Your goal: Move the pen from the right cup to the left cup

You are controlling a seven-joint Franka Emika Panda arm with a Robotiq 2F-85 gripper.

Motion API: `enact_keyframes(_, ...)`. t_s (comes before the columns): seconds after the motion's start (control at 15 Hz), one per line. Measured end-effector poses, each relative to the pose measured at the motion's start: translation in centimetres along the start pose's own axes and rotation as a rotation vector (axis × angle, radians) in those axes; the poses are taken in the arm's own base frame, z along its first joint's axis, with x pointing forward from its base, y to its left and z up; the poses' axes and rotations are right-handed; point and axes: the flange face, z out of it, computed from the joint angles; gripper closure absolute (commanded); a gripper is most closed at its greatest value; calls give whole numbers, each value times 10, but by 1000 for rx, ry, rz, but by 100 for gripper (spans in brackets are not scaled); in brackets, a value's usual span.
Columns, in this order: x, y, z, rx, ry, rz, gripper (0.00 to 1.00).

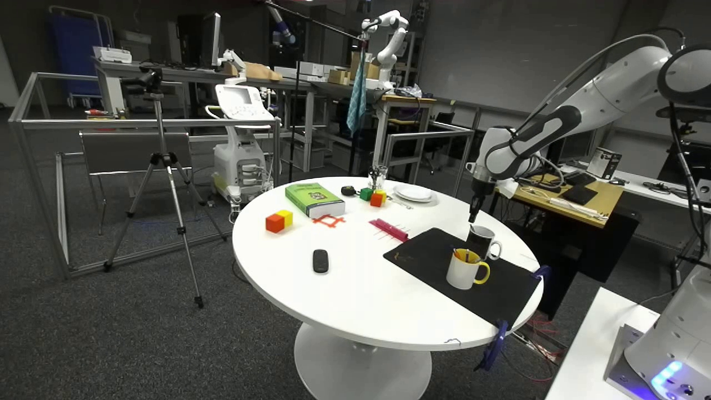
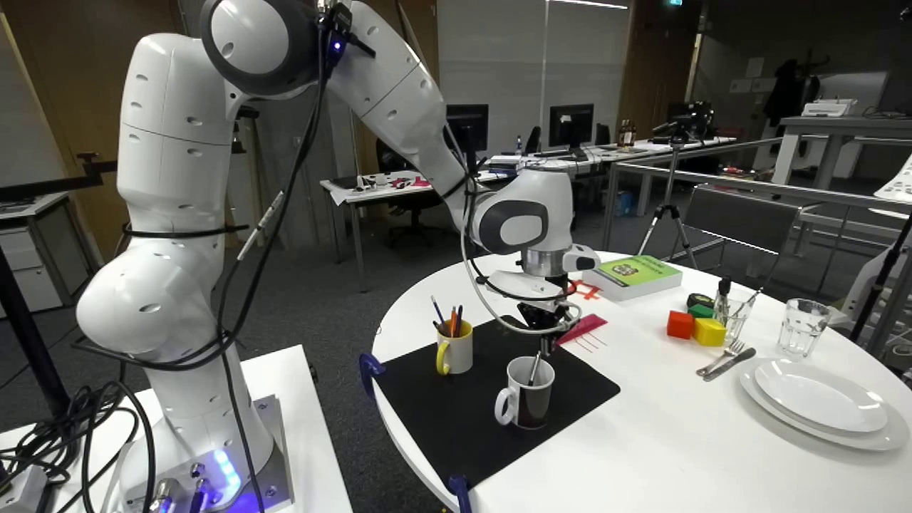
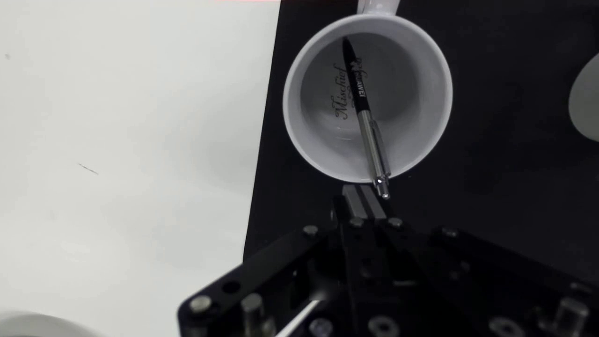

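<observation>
Black two-fingered claw (image 3: pixel 365 202): narrow, empty; poised, we judge, to grasp.
Slim black-and-silver pen (image 3: pixel 365 122): near the claw, in a round, dark, white-lined mug (image 2: pixel 536 407) whose rim props it aslant.

In the wrist view the dark cup (image 3: pixel 402 98) blocked 12 o'clock for the end effector (image 3: pixel 365 202), the pen (image 3: pixel 364 119) crossing its rim at 6 o'clock; bare worktop (image 3: pixel 140 140) lay open at 9 o'clock. In an exterior view writing tools (image 2: pixel 453 322) jutted from the yellow-handled mug (image 2: pixel 462 350) at 10 o'clock of the dark cup, free mat (image 2: pixel 486 365) between.
</observation>
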Motion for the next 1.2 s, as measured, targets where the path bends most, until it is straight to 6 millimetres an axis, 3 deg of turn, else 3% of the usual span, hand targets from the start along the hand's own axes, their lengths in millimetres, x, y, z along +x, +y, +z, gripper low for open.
enact_keyframes(0.33, 0, 2, -4, -4, 7, 6, 100)
enact_keyframes(0.47, 0, 4, -13, -10, 20, 9, 72)
enact_keyframes(1.07, -25, 0, -69, 4, 96, 76, 8)
enact_keyframes(1.2, -31, -1, -79, 9, 119, 47, 0)
